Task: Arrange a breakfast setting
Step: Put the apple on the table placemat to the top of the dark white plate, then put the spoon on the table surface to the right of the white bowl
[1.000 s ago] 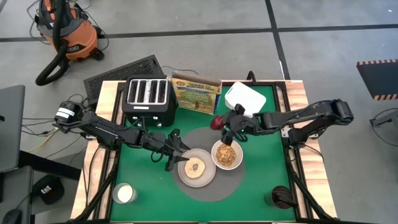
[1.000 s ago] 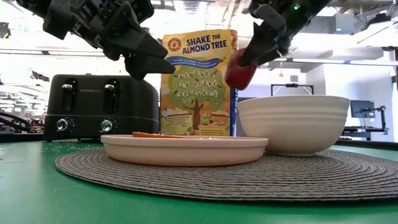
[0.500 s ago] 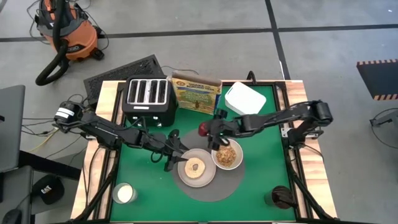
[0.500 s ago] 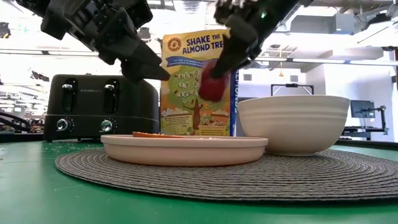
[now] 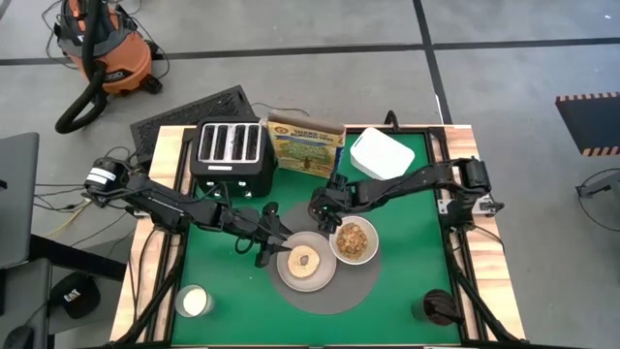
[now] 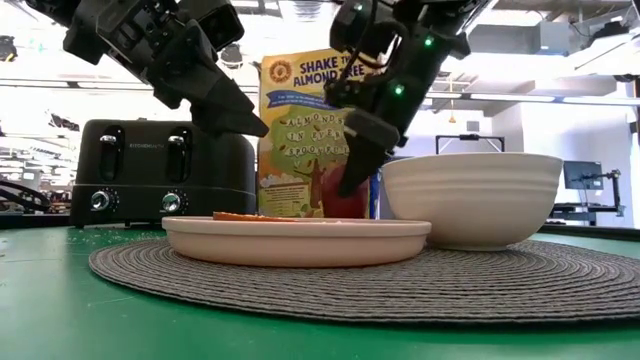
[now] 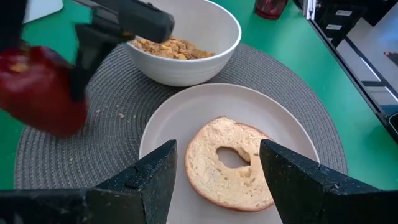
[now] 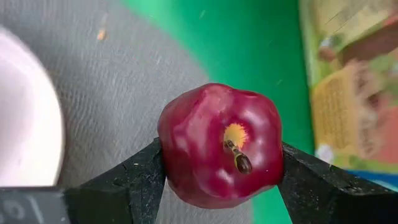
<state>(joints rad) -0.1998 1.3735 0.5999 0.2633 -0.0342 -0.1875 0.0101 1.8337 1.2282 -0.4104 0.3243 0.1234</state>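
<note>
A pale plate with a round toasted bagel and a white bowl of brown cereal stand on a round grey mat. My right gripper is shut on a dark-red apple at the mat's far edge, behind the plate in the low view. My left gripper hovers open and empty at the plate's left rim, its fingers either side of the bagel without touching it. No spoon shows. My right gripper pinches the apple's two opposite sides between its two fingers. The stem end faces back toward the wrist. The fingers slant down from the table's right. The apple hangs below them, low over the mat; whether it touches the mat, I cannot tell.
A black toaster, a cereal box and a white lidded container stand along the far edge. A glass of milk stands at the near left and a dark cup at the near right.
My right gripper has carried the apple from beside the white container toward the table's left and down, to just behind the plate at the mat's far edge. It stays shut on the apple throughout.
</note>
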